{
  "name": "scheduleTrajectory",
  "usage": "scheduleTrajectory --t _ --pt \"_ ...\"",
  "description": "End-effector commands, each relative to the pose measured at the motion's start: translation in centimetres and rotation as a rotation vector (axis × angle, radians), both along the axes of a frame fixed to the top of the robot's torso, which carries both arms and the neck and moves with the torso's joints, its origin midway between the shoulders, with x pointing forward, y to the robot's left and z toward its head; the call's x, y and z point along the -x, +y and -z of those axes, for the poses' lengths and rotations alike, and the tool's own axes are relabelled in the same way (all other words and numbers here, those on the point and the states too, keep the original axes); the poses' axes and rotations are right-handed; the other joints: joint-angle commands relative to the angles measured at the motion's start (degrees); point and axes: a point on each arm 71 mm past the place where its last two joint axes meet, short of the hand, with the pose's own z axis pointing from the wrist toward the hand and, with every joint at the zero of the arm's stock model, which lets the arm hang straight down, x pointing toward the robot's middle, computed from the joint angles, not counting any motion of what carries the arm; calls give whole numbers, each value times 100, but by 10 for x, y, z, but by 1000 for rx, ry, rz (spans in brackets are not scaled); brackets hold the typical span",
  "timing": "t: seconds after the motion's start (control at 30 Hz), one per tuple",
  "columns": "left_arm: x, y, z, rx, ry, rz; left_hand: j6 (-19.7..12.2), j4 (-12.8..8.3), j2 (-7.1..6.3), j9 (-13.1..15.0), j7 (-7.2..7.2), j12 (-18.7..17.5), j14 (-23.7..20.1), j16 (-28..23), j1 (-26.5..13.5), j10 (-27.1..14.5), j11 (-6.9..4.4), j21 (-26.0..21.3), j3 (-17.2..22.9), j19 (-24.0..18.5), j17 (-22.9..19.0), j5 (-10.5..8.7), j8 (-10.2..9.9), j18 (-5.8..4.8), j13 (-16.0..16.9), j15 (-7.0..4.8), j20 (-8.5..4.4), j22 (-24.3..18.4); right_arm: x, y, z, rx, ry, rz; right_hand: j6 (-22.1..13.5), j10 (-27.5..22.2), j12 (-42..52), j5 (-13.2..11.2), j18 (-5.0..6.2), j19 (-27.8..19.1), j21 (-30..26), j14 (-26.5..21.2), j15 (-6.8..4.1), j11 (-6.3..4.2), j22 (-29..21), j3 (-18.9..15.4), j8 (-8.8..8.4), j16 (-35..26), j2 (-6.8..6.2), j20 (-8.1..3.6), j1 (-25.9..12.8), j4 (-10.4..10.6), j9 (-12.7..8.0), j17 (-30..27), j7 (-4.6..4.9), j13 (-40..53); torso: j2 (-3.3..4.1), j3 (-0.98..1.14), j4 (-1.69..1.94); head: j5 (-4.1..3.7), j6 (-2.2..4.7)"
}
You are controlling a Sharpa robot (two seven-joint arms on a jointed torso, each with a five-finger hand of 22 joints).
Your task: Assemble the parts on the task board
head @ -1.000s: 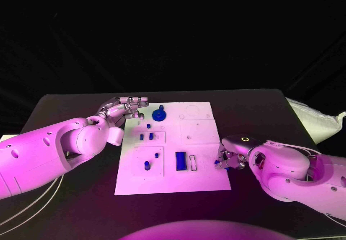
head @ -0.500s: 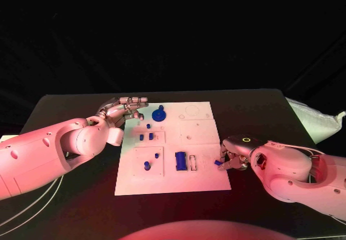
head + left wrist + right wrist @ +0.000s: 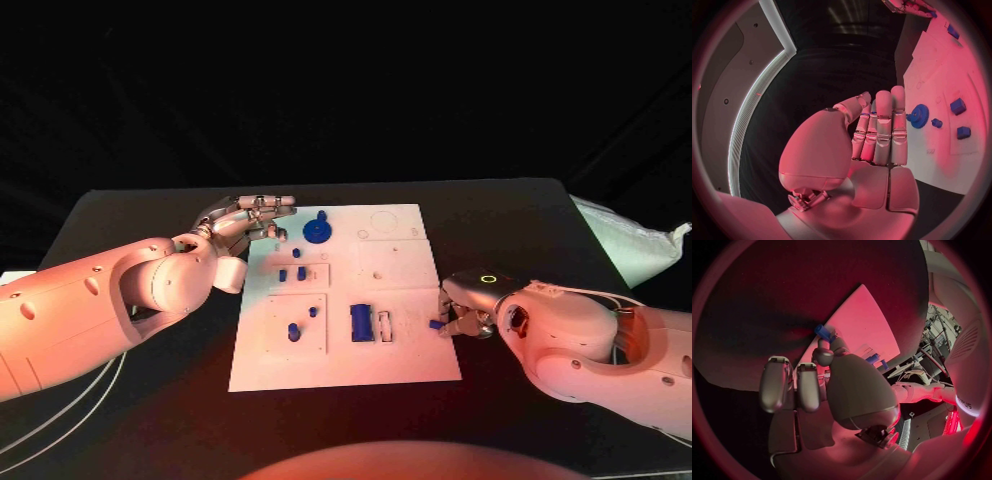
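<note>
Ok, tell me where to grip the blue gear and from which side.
Probably by the rim of the blue gear, fingers coming straight down from above: it appears to lie flat at the task board's far end, with the left hand beside it.

White task board (image 3: 411, 370) on black table (image 3: 144, 215), dotted with small blue parts, among them a blue gear (image 3: 317, 234) and blue rectangular block (image 3: 361, 322). Silver left hand (image 3: 245, 215), silver right hand (image 3: 464, 315), white arms.

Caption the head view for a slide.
Right hand pinches a blue part at the board edge; left hand rests beside its far corner.
</note>
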Motion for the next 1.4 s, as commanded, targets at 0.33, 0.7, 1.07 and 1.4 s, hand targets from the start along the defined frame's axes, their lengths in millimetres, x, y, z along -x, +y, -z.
scheduleTrajectory --t 0.33,0.7,1.07,1.4 --pt "1 -2 -1 10 -8 19 -28 2 57 -6 1 22 -37 -24 -7 -36 1 -13 -23 6 -9 25 21 72 -8 -8 -12 -7 4 1 5 -100 73 62 35 81 42 720 -90 66 59 329 -64 -65 60 589 -86 50 149 -37 -207 260 -6 90 -11 72 -4 -1 4 16 1" --pt "0 -4 -1 11 -7 21 -41 -2 67 -8 5 33 -46 -25 -7 -56 5 -20 -26 2 -20 27 24 72 -13 -4 -10 -11 1 5 -7 -354 131 193 53 94 -1 799 -92 72 67 329 -59 -57 80 1103 -126 50 -56 -42 -542 523 2 99 2 83 3 -2 9 31 20" --pt "1 -5 -1 12 -8 24 -46 3 72 -9 8 38 -48 -25 -17 -63 8 -23 -31 1 -23 26 25 70 -15 -2 -8 -12 -6 22 -1 -474 203 257 57 103 1 723 -92 72 71 328 -51 -45 90 1301 -145 43 -157 -36 -793 686 8 96 13 105 4 -1 5 54 19" --pt "1 -5 -1 13 -8 25 -46 3 72 -9 8 38 -48 -25 -17 -63 8 -23 -31 1 -23 26 25 70 -15 -2 -8 -12 -10 39 6 -473 233 242 82 124 48 791 -92 73 73 330 -53 -49 96 1425 -140 46 -257 -35 -893 715 21 103 6 151 4 6 -1 80 7"
